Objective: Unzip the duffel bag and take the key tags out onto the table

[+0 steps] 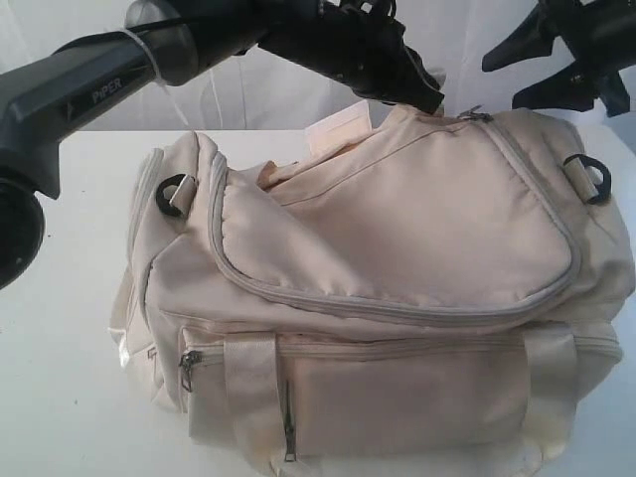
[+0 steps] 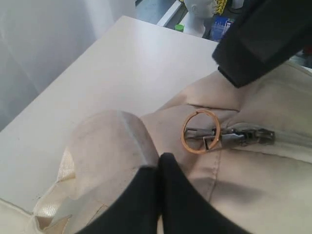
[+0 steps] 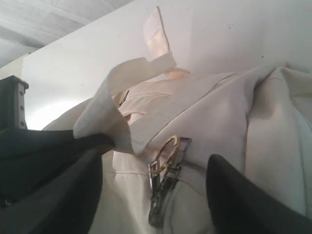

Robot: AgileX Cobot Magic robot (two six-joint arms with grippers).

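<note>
The cream duffel bag (image 1: pixel 397 248) sits on the white tabletop (image 1: pixel 60 378), filling most of the exterior view, with its long front side toward the camera. The curved main zipper (image 1: pixel 397 313) around the top flap runs shut along the front. Its metal zipper pull (image 2: pixel 246 137), with a gold ring (image 2: pixel 200 131) threaded through it, lies at the rear top corner of the bag. Two small pulls (image 1: pixel 189 363) hang on the front pockets, and black strap rings (image 1: pixel 174 194) sit at each end.

The left tool (image 2: pixel 159 160) reaches across above the back of the bag, its tip close to the fabric just beside the ringed pull. Its fingers (image 2: pixel 183 204) are pressed together. A raised fold of the bag's cloth (image 2: pixel 112 146) lies right against them, but I cannot tell whether any of it is caught between them.

The right tool (image 1: pixel 499 83) hangs over the same corner, spread wide. In its wrist view the pull and ring lie between its two dark fingers (image 3: pixel 239 200), touching neither. A loose flap of cream fabric (image 3: pixel 117 92) stands up next to one of them.

Beyond the tabletop's far edge, a white mannequin head (image 2: pixel 197 14) shows in the left wrist view.
</note>
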